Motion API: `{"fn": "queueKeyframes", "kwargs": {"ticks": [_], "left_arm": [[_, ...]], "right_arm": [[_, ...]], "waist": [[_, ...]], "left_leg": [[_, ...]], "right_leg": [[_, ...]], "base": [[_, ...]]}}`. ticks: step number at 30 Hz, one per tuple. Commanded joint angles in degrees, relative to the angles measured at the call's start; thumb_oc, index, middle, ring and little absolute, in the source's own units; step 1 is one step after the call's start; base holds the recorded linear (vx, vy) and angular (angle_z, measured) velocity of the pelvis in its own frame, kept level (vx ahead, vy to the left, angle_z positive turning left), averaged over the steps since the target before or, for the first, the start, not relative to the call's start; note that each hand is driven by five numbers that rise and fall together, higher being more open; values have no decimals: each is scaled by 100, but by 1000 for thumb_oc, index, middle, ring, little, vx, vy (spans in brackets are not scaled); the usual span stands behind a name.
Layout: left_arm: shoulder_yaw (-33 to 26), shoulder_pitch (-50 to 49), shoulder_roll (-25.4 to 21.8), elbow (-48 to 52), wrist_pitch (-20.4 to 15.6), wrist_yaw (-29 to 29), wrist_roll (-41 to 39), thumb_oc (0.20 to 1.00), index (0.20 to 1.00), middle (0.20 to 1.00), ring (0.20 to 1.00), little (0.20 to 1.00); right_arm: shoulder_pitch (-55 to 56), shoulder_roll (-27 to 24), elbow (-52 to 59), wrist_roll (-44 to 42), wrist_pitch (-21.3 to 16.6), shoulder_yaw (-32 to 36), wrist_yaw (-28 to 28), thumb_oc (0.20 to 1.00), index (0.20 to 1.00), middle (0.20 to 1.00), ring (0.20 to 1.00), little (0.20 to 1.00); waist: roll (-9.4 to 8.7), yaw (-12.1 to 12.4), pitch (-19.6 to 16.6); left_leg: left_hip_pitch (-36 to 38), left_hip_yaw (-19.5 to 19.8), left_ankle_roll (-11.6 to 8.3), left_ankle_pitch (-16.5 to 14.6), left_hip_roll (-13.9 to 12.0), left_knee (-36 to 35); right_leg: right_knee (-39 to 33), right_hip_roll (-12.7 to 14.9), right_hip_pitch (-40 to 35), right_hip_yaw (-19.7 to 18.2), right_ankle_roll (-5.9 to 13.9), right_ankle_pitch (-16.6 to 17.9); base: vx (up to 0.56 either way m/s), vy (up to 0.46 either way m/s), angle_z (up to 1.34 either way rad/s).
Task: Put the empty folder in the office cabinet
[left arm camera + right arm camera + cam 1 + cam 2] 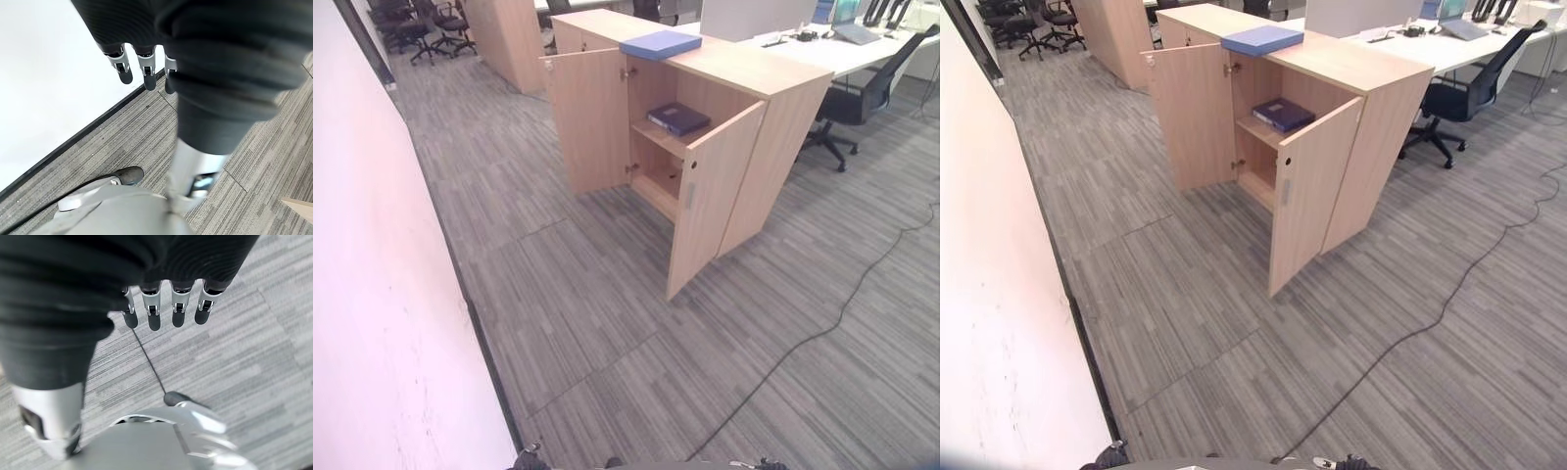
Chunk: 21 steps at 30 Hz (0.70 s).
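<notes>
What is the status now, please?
Left hand, right hand open, empty. Blue folder lies on cabinet top. Both doors open, nothing blocking.

Light wood cabinet (773, 108), a pale blue folder (660, 44) on top and a darker navy one (677, 118) on the shelf. Carpet (607, 323) is grey with thin stripes, wall (372, 294) plain white, office chair (857, 98) black.

My left hand (146, 66) hangs at my side, fingers (122, 68) relaxed and pointing down with nothing in them, the thumb apart from the row. My right hand (166, 308) hangs the same way, its fingers (178, 311) loose in a row, pointing down and holding nothing.
</notes>
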State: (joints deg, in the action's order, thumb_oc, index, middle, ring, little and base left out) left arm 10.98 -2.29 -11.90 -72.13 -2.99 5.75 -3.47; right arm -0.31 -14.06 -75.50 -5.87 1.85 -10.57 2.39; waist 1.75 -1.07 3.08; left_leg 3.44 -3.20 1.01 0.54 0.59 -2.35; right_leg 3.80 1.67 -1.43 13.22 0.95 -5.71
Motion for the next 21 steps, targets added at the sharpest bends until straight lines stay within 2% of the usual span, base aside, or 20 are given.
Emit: {"fn": "queueKeyframes", "kwargs": {"ticks": [1,7,9,11,12,21], "left_arm": [[-66,108,-66,-297,-108,19,211,1000,1000,1000,1000,1000],[88,125,-117,-183,-172,110,418,1000,1000,1000,1000,1000],[195,140,-189,237,-343,493,577,1000,1000,1000,1000,1000],[195,138,-190,240,-341,493,577,1000,1000,1000,1000,1000],[216,127,-191,328,-387,695,625,1000,1000,1000,1000,1000],[194,173,-7,23,-389,948,372,1000,1000,1000,1000,1000]], "right_arm": [[-230,-2,-390,-284,-83,-32,-20,1000,1000,1000,1000,1000],[-254,-14,-418,-253,-94,-56,7,1000,1000,1000,1000,1000],[-274,21,-408,-247,-166,-62,190,1000,1000,1000,1000,1000],[-274,22,-408,-247,-166,-62,191,1000,1000,1000,1000,1000],[-277,60,-431,-285,-209,-30,296,1000,1000,1000,1000,1000],[-258,202,-640,-311,-232,-50,498,1000,1000,1000,1000,1000]], "waist": [[-232,9,154],[-226,11,173],[-253,29,197],[-254,29,198],[-274,41,209],[-303,61,171]], "left_leg": [[194,102,-326,-301,-99,-265],[203,104,-330,-310,-95,-265],[209,121,-333,-318,-92,-265],[210,121,-333,-318,-92,-265],[212,127,-336,-315,-96,-265],[226,146,-335,-322,-97,-265]], "right_leg": [[-880,484,-465,-33,618,807],[-880,490,-479,-21,622,801],[-880,489,-493,-1,628,794],[-880,489,-494,-1,628,794],[-880,488,-505,12,633,790],[-880,484,-504,11,632,786]], "base": [[0,0,0],[0,0,0],[0,0,0],[0,0,0],[0,0,0],[0,0,0]]}}
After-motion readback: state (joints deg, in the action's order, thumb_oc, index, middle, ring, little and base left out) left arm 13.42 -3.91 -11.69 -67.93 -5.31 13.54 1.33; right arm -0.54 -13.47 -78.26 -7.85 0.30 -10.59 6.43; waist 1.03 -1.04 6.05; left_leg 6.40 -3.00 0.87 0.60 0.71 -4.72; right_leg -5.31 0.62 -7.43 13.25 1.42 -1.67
